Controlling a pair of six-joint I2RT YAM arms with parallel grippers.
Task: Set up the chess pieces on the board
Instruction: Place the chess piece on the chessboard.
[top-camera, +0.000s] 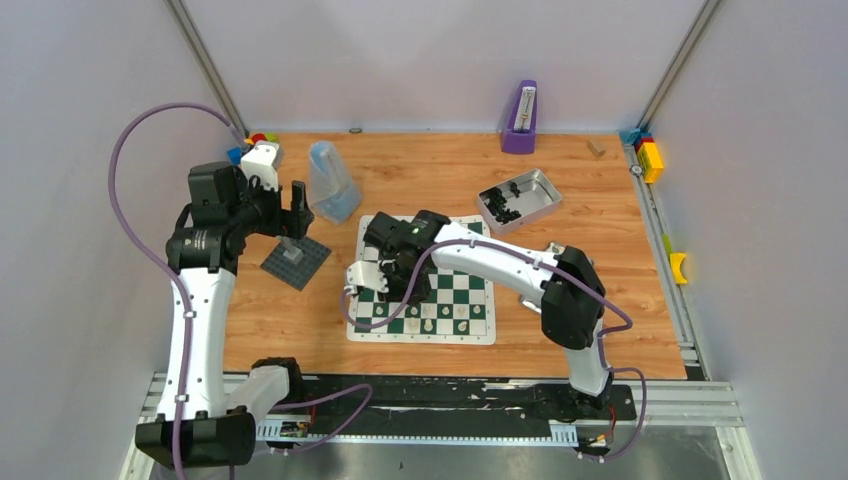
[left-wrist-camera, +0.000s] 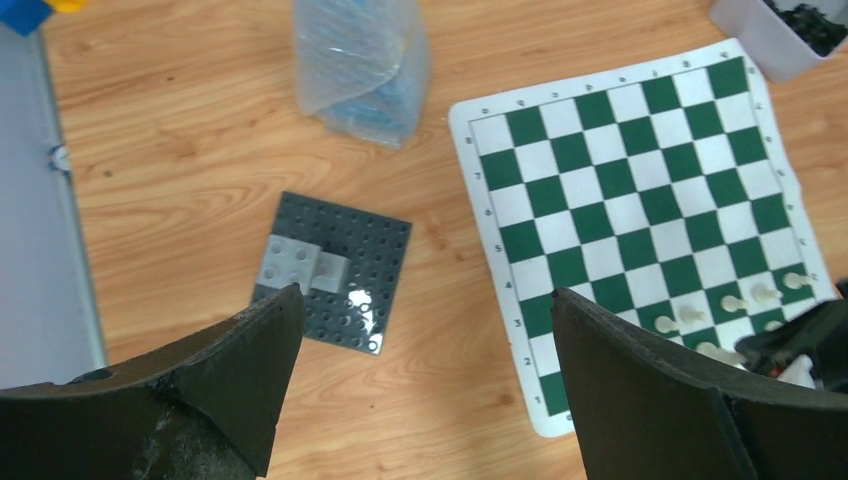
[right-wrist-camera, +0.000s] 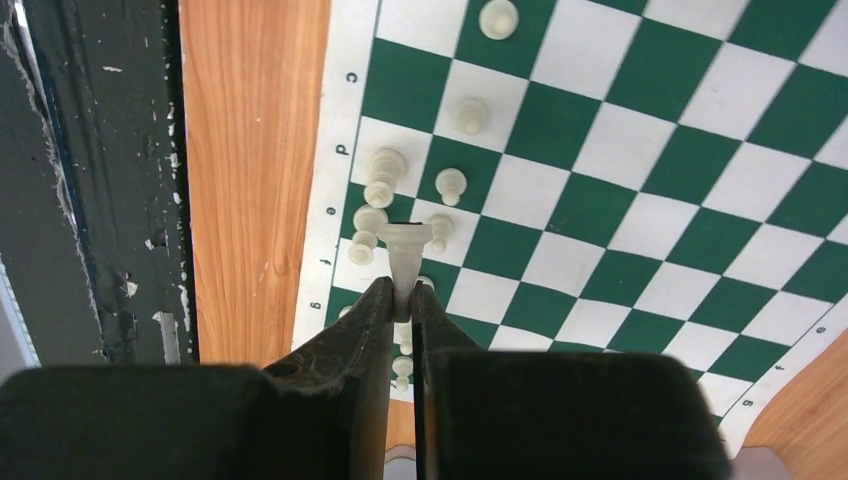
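On the far left, the left gripper (top-camera: 298, 205) hangs up high over the wooden tabletop (top-camera: 430, 170). Its jaws are wide apart and hold nothing. Right under it lies a small dark grey plate (top-camera: 296, 262) with bumps on it. Light grey bricks (left-wrist-camera: 305, 265) sit on top of the plate. Just behind the plate stands a see-through plastic bag (top-camera: 328, 185) with something blue inside.

Next comes the board (top-camera: 470, 290). It lies flat in the middle of the tabletop, green and white, with a white rim. The right arm reaches over it from the right side. The right gripper (top-camera: 362, 282) is low over the near left part of the board. In the right wrist view, the jaws are almost shut, and they pinch one white piece (right-wrist-camera: 404, 250) by its thin part. The wide flat end of this piece sticks out past the fingertips (right-wrist-camera: 375, 300).

The other chess pieces (right-wrist-camera: 452, 183) are small and cream-white. They stand on squares close to the near edge of the board, in the two rows next to the letters. A few crowd close together just under the held piece. The rest of the board is bare.

Further right, behind the board, is a shiny metal tin (top-camera: 540, 188) with little black pieces (top-camera: 500, 205) in it. A purple thing (top-camera: 520, 118) stands at the back wall.
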